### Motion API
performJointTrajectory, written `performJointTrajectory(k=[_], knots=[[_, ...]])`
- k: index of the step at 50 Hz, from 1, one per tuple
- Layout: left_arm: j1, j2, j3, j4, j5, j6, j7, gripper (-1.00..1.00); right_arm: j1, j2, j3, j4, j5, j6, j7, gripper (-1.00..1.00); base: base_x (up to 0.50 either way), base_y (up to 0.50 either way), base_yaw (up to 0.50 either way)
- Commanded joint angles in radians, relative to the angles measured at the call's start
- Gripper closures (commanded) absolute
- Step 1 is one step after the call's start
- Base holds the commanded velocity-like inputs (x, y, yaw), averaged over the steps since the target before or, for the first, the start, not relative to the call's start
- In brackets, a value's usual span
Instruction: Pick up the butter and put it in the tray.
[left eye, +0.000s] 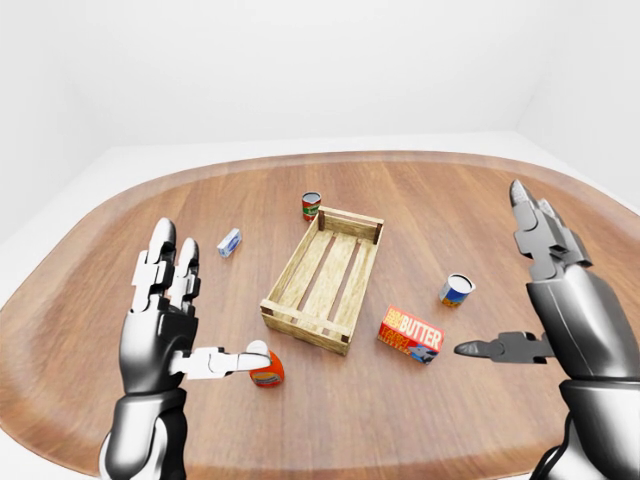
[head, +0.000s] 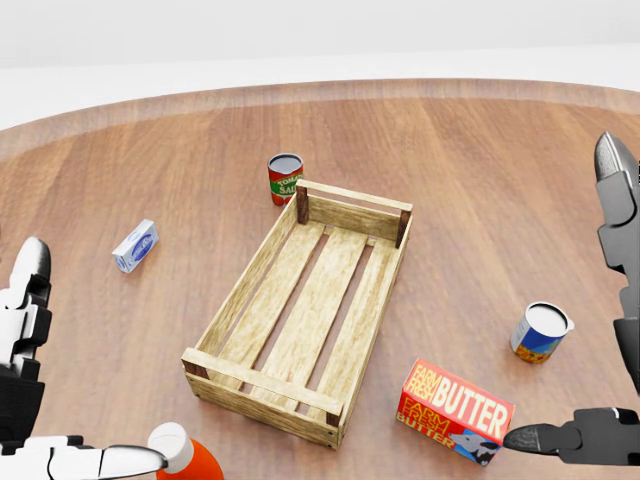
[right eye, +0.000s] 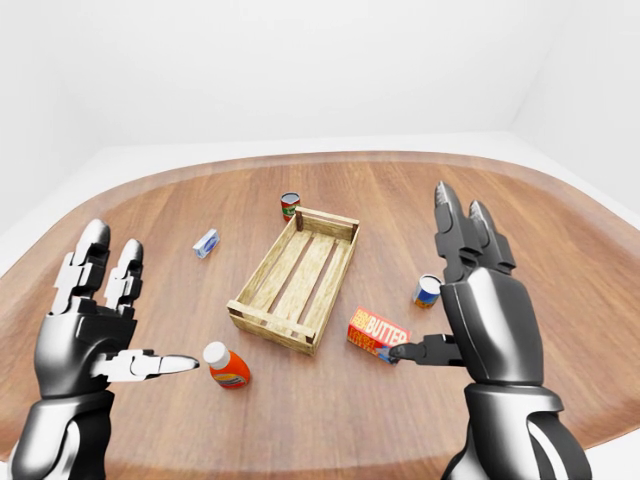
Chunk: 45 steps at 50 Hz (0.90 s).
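The butter (head: 455, 411), a red and orange box with white lettering, lies flat on the wooden table at the lower right of the head view. It sits just right of the near corner of the tray (head: 352, 208), a slatted wooden crate with nothing in it. My right hand (left eye: 497, 272) is open with its fingers spread upward. Its thumb tip hovers at the butter's right end, and I cannot tell whether it touches. My left hand (left eye: 215, 295) is open at the lower left, its thumb pointing at an orange bottle (head: 180, 455).
A red tomato can (head: 285, 179) stands just beyond the tray's far left corner. A small blue and white box (head: 135, 245) lies to the tray's left. A blue can (head: 540, 332) stands right of the tray, above the butter. The round table's edge (left eye: 330, 158) curves behind.
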Motion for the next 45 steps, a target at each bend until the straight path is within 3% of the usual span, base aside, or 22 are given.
performJointTrajectory(k=[1,6,13,30,45], knots=[[-0.002,0.001,-0.004,0.011,0.004,0.000,0.004,-1.00,0.022,-0.064,0.052,-0.010,-0.052,0.000,0.000,-0.98,0.00,0.00,0.00],[0.002,0.001,-0.006,0.005,0.004,0.000,0.005,-1.00,0.066,-0.144,0.115,0.029,0.018,0.000,0.000,-0.98,0.00,0.00,0.00],[0.003,0.001,-0.009,0.008,0.008,0.000,0.005,-1.00,0.070,-0.192,0.135,0.109,0.072,0.000,0.000,-0.98,0.00,0.00,0.00],[0.000,0.001,-0.007,0.011,0.008,0.000,0.006,-1.00,0.062,-0.242,0.088,0.349,0.199,0.000,-0.001,-0.98,0.00,0.00,0.00],[-0.006,0.004,-0.005,0.024,0.007,0.000,0.007,-1.00,0.044,-0.280,0.067,0.611,0.248,0.000,-0.117,-0.98,0.00,0.00,0.00]])
